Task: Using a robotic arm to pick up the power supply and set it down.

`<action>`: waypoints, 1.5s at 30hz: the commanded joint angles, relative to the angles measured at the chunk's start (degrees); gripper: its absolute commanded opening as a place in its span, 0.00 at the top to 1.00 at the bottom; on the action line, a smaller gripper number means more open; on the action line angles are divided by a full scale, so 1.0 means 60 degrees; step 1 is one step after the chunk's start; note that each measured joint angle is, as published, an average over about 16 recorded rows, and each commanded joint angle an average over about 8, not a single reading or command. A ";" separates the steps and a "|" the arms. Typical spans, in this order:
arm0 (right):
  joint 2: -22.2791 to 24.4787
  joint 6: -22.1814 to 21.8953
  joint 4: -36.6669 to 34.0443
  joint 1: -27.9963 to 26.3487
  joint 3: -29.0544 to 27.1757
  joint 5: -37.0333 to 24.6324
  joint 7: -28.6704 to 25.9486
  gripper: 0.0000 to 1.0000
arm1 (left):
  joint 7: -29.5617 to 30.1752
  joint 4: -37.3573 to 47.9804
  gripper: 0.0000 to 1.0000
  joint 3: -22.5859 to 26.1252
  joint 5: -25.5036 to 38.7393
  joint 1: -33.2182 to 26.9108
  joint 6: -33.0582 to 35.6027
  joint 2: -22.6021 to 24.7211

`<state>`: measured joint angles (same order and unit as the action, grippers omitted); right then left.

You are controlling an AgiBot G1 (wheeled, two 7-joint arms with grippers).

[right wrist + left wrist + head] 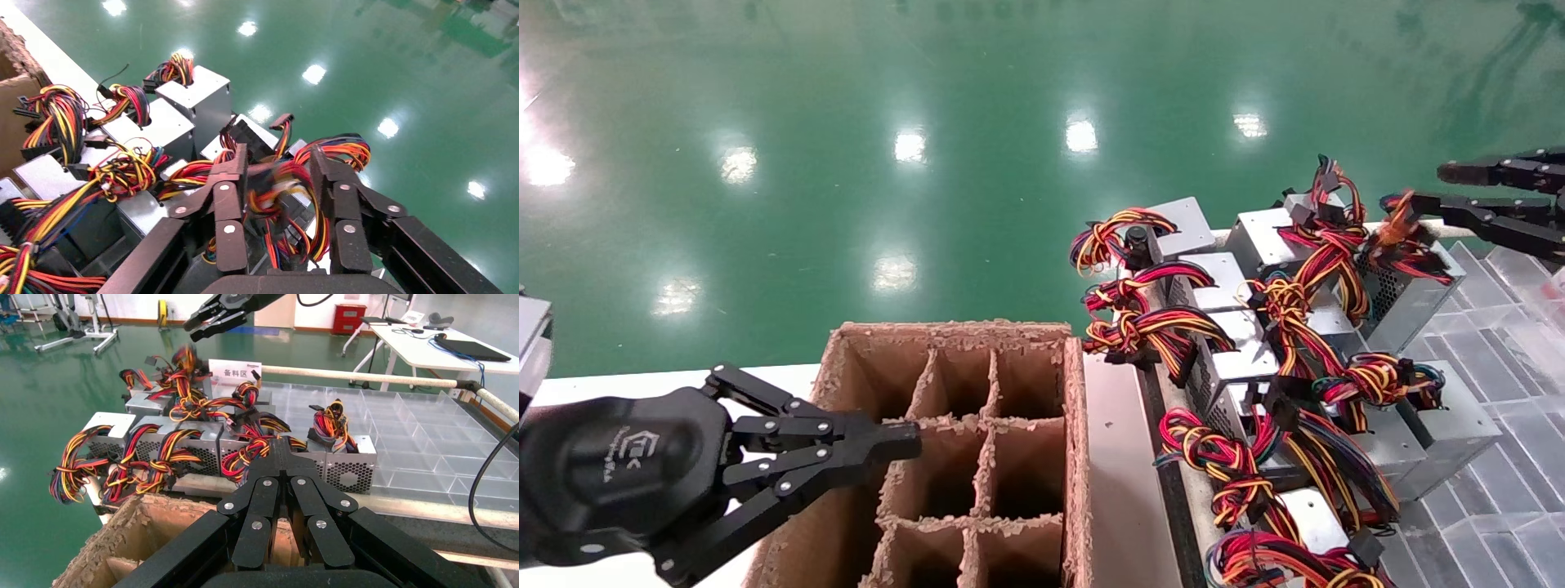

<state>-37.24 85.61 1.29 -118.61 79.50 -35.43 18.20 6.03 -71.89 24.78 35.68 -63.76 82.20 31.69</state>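
Nearest to you, at the lower left of the head view, the left gripper hangs over the left side of the cardboard box, its jaws pressed together and holding nothing. The box is split into compartments by brown dividers, and it sits on the white tabletop. In the left wrist view you see the same closed jaws pointing toward the row of power supplies beyond the box rim.

To the right of the box, in the middle and lower right of the head view, look-alike silver power supplies lie packed together, each with a red, yellow and black wire bundle coiled on top. Beside them, at the right edge, you see a clear plastic tray of small cells.

Farther back, at the upper right of the head view, the right gripper reaches in from the right edge with its jaws spread apart. The power supply lies just below and in front of them, tilted, vent face showing. In the right wrist view its wire bundle sits between the two open jaws, blurred; you cannot tell whether they touch it.

Beyond everything lies the glossy green floor.
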 commanded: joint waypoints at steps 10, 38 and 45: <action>-0.0142 0.0506 0.0299 -0.0406 -0.0059 -0.0042 0.0018 0.00 | 0.0000 0.0000 1.00 0.0000 0.0000 0.0000 0.0000 0.0000; 0.0079 0.0304 0.5542 0.3995 -0.4749 -0.0497 -0.2129 0.00 | 0.0000 0.0000 0.00 0.0001 -0.0001 0.0000 0.0000 0.0000; 0.0142 0.0242 0.6932 0.5173 -0.5994 -0.0620 -0.2705 0.00 | 0.0000 0.0000 0.00 0.0001 -0.0001 0.0000 0.0000 0.0000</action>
<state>-36.39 87.06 42.90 -87.56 43.52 -39.15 1.97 6.03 -71.89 24.78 35.67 -63.76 82.20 31.69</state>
